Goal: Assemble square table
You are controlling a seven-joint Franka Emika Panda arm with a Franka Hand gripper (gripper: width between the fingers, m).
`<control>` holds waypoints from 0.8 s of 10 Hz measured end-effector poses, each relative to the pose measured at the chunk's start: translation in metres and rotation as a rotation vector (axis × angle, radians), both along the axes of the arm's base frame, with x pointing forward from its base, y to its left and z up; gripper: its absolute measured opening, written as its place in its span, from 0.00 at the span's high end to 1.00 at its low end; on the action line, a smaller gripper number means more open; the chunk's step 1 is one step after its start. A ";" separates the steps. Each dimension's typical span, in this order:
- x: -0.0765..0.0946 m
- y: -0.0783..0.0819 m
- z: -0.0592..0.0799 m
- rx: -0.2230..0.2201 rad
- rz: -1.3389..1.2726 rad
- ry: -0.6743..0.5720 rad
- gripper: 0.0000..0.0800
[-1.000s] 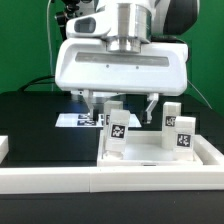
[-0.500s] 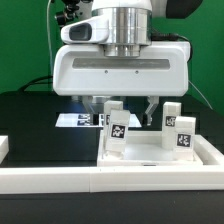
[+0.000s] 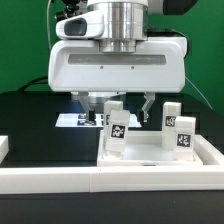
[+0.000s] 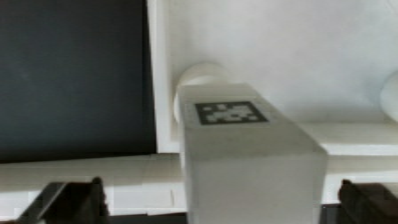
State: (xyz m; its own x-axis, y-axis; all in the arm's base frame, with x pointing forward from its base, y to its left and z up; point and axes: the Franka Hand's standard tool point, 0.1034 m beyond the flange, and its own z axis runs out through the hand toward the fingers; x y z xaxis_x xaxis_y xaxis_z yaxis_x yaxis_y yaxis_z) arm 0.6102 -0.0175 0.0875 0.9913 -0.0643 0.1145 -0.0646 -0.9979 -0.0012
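Observation:
The white tabletop point(image 3: 150, 158) lies at the exterior view's right with white legs standing on it. Two tagged legs stand near its left edge, and two more legs point(image 3: 172, 118) point(image 3: 185, 136) stand further right. My gripper point(image 3: 122, 104) hangs over one of the left legs, open, one finger on each side of it. In the wrist view this leg point(image 4: 240, 150) fills the space between the dark fingertips point(image 4: 71, 202), with a gap on both sides. My gripper point(image 4: 217, 205) touches nothing.
The marker board point(image 3: 72, 120) lies on the black table behind the tabletop's left side. Long white border bars run along the front point(image 3: 90, 182) and the right point(image 3: 214, 150). A white block point(image 3: 3, 146) sits at the left edge.
The gripper's body has shifted slightly towards the exterior view's left. Its fingers stay on either side of the same leg. The legs and tabletop have not moved.

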 end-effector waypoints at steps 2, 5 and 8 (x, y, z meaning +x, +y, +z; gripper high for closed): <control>0.000 0.000 -0.001 -0.001 -0.001 -0.001 0.45; -0.001 0.000 -0.002 0.000 -0.009 0.000 0.64; -0.001 0.000 -0.002 0.005 -0.053 -0.001 0.64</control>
